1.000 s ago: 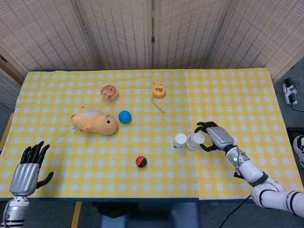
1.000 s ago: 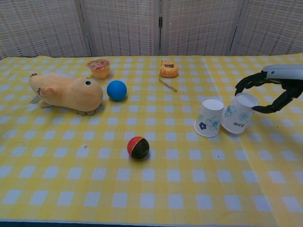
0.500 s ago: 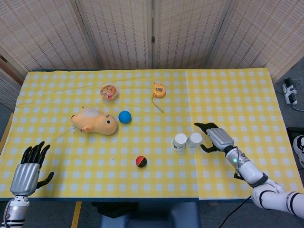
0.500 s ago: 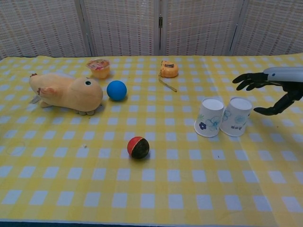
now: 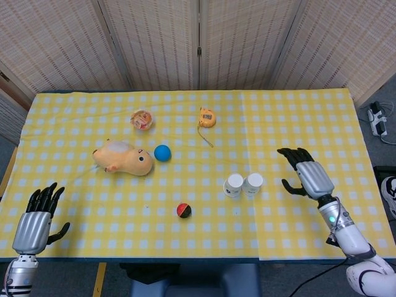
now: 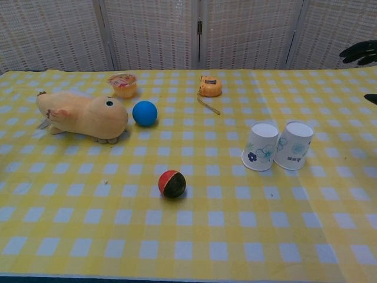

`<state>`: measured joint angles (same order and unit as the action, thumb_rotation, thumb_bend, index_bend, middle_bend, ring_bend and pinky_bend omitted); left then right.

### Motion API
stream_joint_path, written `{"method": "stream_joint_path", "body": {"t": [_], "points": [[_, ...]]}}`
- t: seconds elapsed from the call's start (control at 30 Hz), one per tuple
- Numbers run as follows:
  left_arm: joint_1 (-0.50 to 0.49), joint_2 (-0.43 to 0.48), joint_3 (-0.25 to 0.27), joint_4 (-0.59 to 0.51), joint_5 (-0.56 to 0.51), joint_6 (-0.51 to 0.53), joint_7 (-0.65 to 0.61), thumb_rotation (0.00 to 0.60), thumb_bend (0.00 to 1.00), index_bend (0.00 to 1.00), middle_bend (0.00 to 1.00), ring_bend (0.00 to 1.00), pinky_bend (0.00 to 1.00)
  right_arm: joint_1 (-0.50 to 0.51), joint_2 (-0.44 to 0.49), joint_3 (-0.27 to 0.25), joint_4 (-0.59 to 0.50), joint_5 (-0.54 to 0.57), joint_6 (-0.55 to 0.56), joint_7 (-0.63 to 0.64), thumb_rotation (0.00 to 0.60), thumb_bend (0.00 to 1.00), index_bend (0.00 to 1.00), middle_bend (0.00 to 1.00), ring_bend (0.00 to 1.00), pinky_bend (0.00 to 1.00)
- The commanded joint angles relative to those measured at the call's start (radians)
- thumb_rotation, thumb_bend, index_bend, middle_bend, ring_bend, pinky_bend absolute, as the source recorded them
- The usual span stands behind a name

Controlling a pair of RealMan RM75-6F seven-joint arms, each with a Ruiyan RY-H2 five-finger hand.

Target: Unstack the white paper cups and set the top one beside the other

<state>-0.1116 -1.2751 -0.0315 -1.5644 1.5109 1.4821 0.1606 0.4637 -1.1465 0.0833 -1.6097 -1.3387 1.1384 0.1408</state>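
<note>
Lower left of the head view: left hand, over the table's near left corner, fingers up and spread, holding nothing. Lower right: right hand, over the cloth, fingers splayed apart and empty, well clear of the cups; in the chest view only dark fingertips at the right edge.

Below centre, a red-and-black ball, alone on the checks.

Right of centre, two white cups, side by side and upside down, unstacked: left cup with a dark flower print in the chest view, right cup with fainter blue markings. Rims touching or nearly so; hard to tell from either view. Both tilted slightly to the right at the top in the chest view.

Left of centre, an orange plush animal lying on its side, with a blue ball just beside its snout.

Farther up, a small snack cup at upper left of centre, and an orange tape measure near top centre, its strap trailing down right.
</note>
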Motion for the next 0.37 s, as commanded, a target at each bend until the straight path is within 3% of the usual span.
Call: {"method": "stream_joint_path", "body": {"t": [0.03,0.27,0.37], "points": [[-0.001,-0.011,-0.006,0.009,0.016,0.020,-0.001,0.600,0.34,0.05,0.04,0.06,0.00,-0.128,0.010,-0.047,-0.022,-0.105,0.189,-0.041,0.600,0.47,0.13,0.13,0.11,0.05],[0.001,-0.039,-0.011,0.028,0.048,0.059,0.010,0.600,0.34,0.07,0.04,0.07,0.00,-0.241,-0.002,-0.094,-0.008,-0.212,0.364,-0.007,0.600,0.47,0.13,0.12,0.11,0.05],[0.001,-0.049,-0.014,0.035,0.058,0.073,0.009,0.600,0.34,0.07,0.04,0.07,0.00,-0.260,-0.002,-0.103,-0.004,-0.227,0.379,0.004,0.600,0.47,0.13,0.12,0.11,0.05]]}}
